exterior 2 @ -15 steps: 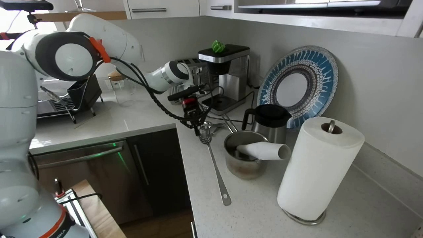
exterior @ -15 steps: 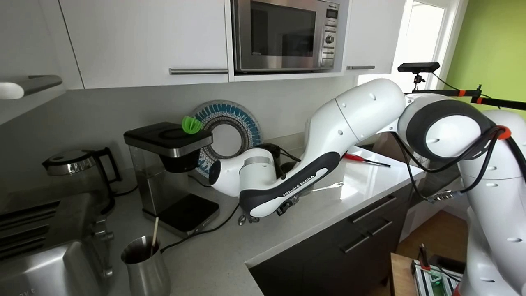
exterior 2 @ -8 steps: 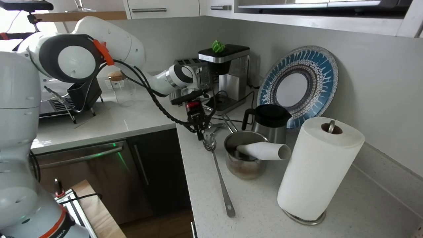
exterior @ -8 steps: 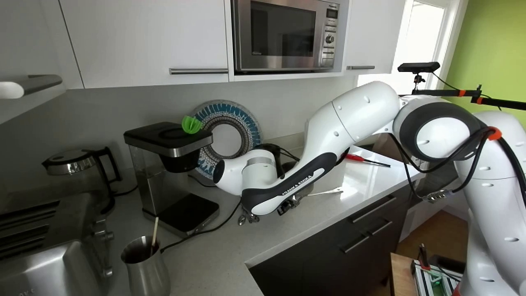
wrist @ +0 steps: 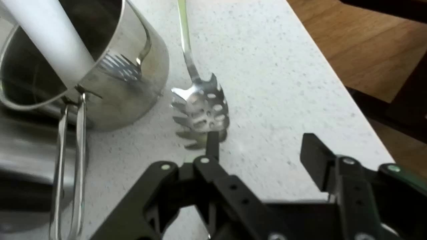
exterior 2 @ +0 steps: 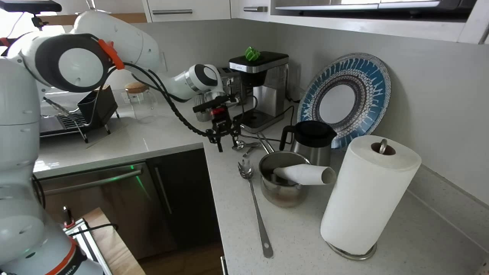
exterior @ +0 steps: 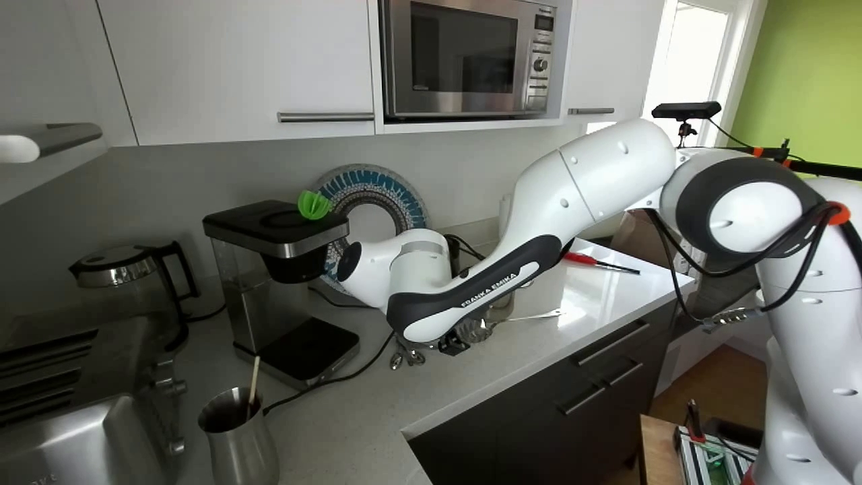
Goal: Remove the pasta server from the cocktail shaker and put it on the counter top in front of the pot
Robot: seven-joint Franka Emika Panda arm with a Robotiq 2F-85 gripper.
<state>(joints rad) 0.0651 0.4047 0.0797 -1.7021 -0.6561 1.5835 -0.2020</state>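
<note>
The slotted metal pasta server (exterior 2: 258, 217) lies along the pale counter top (exterior 2: 298, 244), beside the steel pot (exterior 2: 282, 194). Its toothed head (wrist: 205, 103) faces my gripper in the wrist view, and its handle points away. My gripper (wrist: 260, 143) stands open with nothing between its fingers. One dark fingertip (wrist: 212, 143) overlaps the head's edge in that view, while in an exterior view the gripper (exterior 2: 227, 147) hovers apart from it. The steel cocktail shaker (exterior: 239, 438), holding a thin wooden stick, stands by the toaster in an exterior view.
A white tube (exterior 2: 301, 173) leans in the pot, whose wire handle (wrist: 80, 160) juts toward me. Close by are a black-lidded jug (exterior 2: 316, 152), a paper towel roll (exterior 2: 368, 194) and metal spoons (exterior: 407, 357). The coffee maker (exterior: 279, 296) stands further along. The counter's front edge (wrist: 340, 83) runs alongside.
My gripper held the pasta server by its head and moved it a little along the counter. It has since opened, let go, and drawn up and back.
</note>
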